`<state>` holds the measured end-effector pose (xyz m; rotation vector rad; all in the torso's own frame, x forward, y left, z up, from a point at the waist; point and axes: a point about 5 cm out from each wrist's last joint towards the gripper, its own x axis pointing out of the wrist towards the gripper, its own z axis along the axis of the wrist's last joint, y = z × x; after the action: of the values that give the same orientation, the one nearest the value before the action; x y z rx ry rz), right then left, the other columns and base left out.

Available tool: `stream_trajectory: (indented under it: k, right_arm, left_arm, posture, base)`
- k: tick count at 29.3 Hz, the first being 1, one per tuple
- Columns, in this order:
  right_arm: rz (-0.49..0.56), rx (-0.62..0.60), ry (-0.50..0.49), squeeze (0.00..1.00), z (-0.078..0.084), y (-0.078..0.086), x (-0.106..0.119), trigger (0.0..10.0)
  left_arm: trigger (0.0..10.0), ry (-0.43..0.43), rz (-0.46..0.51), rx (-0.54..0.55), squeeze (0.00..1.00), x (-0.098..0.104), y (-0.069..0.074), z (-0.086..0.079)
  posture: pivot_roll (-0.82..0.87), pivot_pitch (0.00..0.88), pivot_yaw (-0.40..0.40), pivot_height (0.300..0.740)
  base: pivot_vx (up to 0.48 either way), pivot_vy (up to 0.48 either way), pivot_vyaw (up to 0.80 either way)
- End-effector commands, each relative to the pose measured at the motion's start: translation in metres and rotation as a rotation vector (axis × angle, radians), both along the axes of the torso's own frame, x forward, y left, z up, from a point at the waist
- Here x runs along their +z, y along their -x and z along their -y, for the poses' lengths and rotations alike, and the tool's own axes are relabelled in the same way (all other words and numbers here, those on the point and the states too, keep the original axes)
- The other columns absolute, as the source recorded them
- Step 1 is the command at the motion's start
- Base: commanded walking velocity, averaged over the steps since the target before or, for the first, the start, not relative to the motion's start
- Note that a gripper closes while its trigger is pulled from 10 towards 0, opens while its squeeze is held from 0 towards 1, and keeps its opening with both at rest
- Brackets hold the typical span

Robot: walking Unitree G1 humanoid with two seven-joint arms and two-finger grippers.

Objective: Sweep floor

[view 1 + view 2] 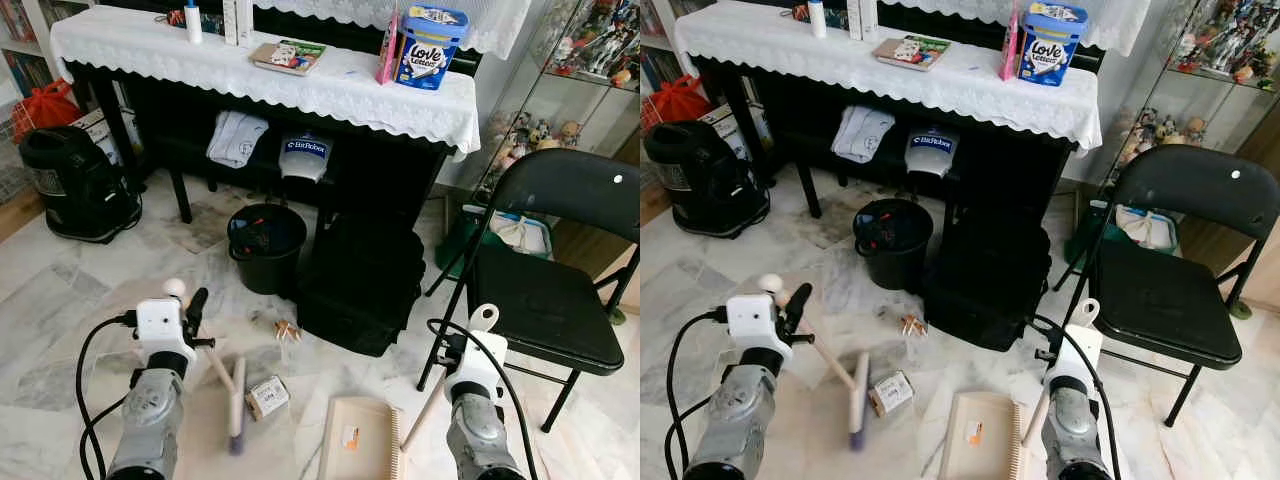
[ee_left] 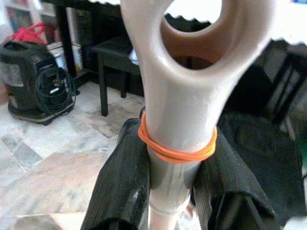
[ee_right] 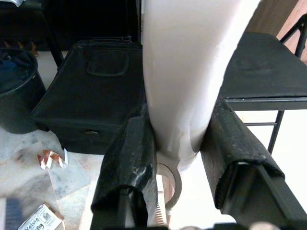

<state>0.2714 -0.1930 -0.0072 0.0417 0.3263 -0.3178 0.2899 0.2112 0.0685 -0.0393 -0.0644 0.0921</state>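
My left gripper (image 2: 175,189) is shut on the beige handle (image 2: 180,96) of a hand brush, just below an orange rubber band (image 2: 175,152). The brush head (image 1: 237,402) is low over the marble floor and looks blurred. My right gripper (image 3: 180,153) is shut on the pale handle (image 3: 184,72) of a beige dustpan (image 1: 355,440), which lies flat on the floor between my arms. A small printed box (image 1: 267,396) lies between the brush head and the dustpan. A folded scrap of paper (image 1: 287,330) lies farther ahead.
A black bin (image 1: 265,245) and a black case (image 1: 360,285) stand ahead in front of a lace-covered black piano (image 1: 300,90). A black folding chair (image 1: 550,300) is close on the right. A black vacuum cleaner (image 1: 75,185) sits at the far left.
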Motion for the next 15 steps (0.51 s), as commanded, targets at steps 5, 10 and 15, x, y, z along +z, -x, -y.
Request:
stream_trajectory:
  k: [5,10,15]
  right_arm:
    - [0.033,-0.014,0.032,0.00,0.003,-0.002,0.005,10.0]
    - [0.029,-0.028,0.038,0.00,0.005,-0.001,0.005,10.0]
    - [0.024,-0.031,0.043,0.00,0.005,-0.001,0.004,10.0]
  left_arm:
    - [10.0,0.033,0.022,-0.121,0.00,0.008,-0.010,0.016]
    - [10.0,0.011,-0.005,-0.242,0.00,0.008,-0.010,0.022]
    - [10.0,-0.042,-0.036,-0.405,0.00,0.010,-0.007,0.029]
  posture:
    - [-0.01,0.000,-0.116,0.740]
    - [-0.01,0.000,-0.113,0.740]
    - [-0.01,0.000,-0.113,0.740]
  base:
    - [0.000,0.000,0.00]
    - [0.000,0.000,0.00]
    - [0.000,0.000,0.00]
